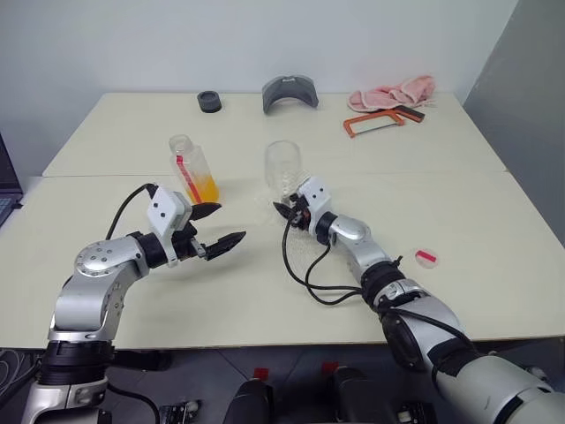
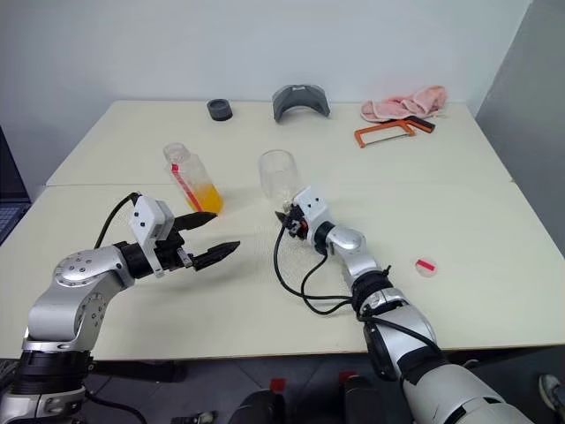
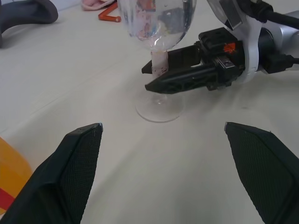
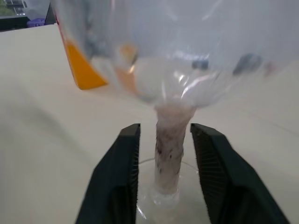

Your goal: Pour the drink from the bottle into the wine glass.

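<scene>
Now right end effector [image 4: 161, 179] slightly apart around wine glass [image 4: 170, 140] stem, untouching; left end effector [image 3: 163, 177] wide apart, empty.

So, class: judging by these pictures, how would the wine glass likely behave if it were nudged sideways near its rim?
The wine glass probably tips easily: a wide bowl rides on a thin stem above a small foot. It looks empty, so likely light. Being clear and thin, it may break.

Bare cream tabletop [image 1: 265, 291] lies open between the two arms. The clear stemmed wine glass [image 1: 284, 168] is flanked at its stem by the right gripper [image 4: 163, 177], small gaps either side. The uncapped clear plastic bottle with orange drink [image 1: 194, 170] stands just beyond the wide-spread left gripper [image 1: 219, 225], its approach unobstructed.
</scene>
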`<action>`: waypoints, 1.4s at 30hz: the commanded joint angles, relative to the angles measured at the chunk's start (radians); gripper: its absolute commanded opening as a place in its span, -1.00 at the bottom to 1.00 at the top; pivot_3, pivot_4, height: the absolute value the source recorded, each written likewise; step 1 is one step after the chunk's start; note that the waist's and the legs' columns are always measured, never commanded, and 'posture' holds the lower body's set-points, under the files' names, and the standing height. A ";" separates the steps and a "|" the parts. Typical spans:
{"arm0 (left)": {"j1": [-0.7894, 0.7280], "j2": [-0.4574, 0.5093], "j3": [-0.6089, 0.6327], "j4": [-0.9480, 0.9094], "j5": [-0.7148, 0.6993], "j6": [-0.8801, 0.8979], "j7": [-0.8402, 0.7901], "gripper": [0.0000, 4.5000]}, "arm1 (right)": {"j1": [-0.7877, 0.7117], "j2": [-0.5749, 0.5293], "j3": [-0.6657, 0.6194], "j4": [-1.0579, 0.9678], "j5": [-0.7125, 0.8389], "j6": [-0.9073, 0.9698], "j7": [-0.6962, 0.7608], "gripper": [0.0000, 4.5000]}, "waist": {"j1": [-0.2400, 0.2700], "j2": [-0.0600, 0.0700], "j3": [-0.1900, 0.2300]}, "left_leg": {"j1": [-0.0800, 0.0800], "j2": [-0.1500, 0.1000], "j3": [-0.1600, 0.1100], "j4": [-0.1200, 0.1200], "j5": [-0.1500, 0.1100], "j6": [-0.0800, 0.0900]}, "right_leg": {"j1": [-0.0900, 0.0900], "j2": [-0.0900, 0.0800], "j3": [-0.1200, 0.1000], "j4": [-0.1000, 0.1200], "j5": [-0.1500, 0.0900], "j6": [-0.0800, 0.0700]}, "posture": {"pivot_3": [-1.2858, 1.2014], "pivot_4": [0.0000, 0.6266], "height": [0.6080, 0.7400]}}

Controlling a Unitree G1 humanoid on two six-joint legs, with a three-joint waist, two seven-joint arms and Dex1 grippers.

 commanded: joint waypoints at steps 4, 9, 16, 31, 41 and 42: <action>-0.036 -0.005 0.023 -0.055 -0.029 -0.002 0.020 1.00 | 0.004 0.009 -0.003 -0.032 0.006 -0.009 0.024 0.92 | 0.000 0.000 0.000 | 0.000 0.000 0.000 0.000 0.000 0.000 | 0.000 0.000 0.000 0.000 0.000 0.000 | 0.03 -0.52 1.00; -0.031 -0.002 0.031 -0.083 -0.048 0.007 0.036 1.00 | 0.039 -0.009 0.004 -0.068 0.002 -0.012 0.043 0.98 | 0.000 0.000 0.000 | 0.000 0.000 0.000 0.000 0.000 0.000 | 0.000 0.000 0.000 0.000 0.000 0.000 | 0.03 -0.52 1.00; -0.003 -0.013 0.064 -0.141 -0.092 0.031 0.074 1.00 | 0.142 -0.065 0.010 -0.210 0.016 0.031 0.108 0.98 | 0.001 0.000 0.000 | 0.000 0.001 0.000 0.000 0.000 0.000 | 0.000 0.000 0.000 0.000 0.000 0.000 | 0.03 -0.52 1.00; 0.114 -0.127 0.112 0.020 0.089 -0.126 0.354 1.00 | 0.624 -0.417 0.098 -1.409 0.241 0.572 0.333 0.98 | 0.022 0.000 0.000 | -0.001 0.001 -0.002 0.001 0.000 0.001 | 0.000 -0.001 -0.001 -0.001 0.000 0.000 | 0.03 -0.52 1.00; -0.030 -0.114 0.112 0.237 0.133 -0.212 0.391 1.00 | 0.606 -0.484 0.114 -1.584 0.349 0.736 0.328 0.98 | 0.047 -0.001 0.000 | -0.002 0.000 -0.004 0.002 0.000 0.000 | 0.001 -0.001 -0.003 -0.002 0.000 0.000 | 0.03 -0.52 1.00; -0.051 -0.110 0.108 0.260 0.136 -0.218 0.383 1.00 | 0.600 -0.484 0.118 -1.593 0.352 0.744 0.323 0.98 | 0.047 -0.001 0.000 | -0.003 -0.001 -0.004 0.002 0.000 0.000 | 0.001 -0.001 -0.003 -0.002 0.000 0.000 | 0.03 -0.52 1.00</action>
